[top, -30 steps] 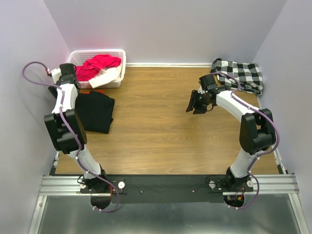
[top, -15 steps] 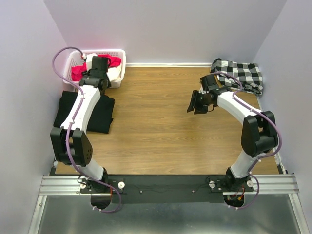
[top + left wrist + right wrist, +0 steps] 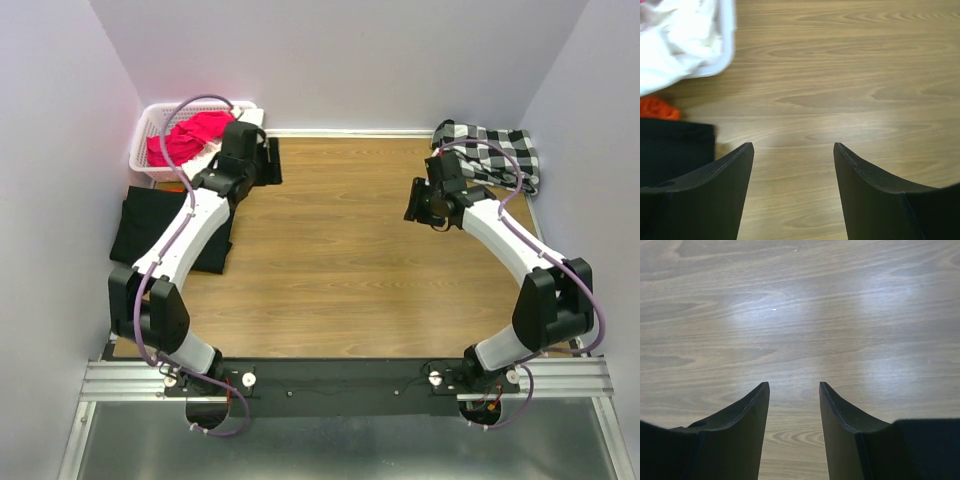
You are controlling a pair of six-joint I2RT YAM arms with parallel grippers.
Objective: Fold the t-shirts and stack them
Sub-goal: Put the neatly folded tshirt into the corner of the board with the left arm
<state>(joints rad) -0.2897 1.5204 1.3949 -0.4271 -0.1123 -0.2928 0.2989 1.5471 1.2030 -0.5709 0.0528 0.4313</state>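
A folded black t-shirt lies flat at the table's left edge, and its corner shows in the left wrist view. A red garment is bunched with white cloth in a white basket at the back left. My left gripper hangs open over bare wood just right of the basket, holding nothing. My right gripper is open over bare wood at the right of the table, also with nothing between its fingers.
A black-and-white checked cloth lies in the back right corner, close behind the right arm. A small orange scrap sits between the basket and the black t-shirt. Walls close the table on the left, back and right.
My left arm has swung right from over the basket to the wood beside it, and its jaws have spread a little. My right gripper has shifted toward the back right.
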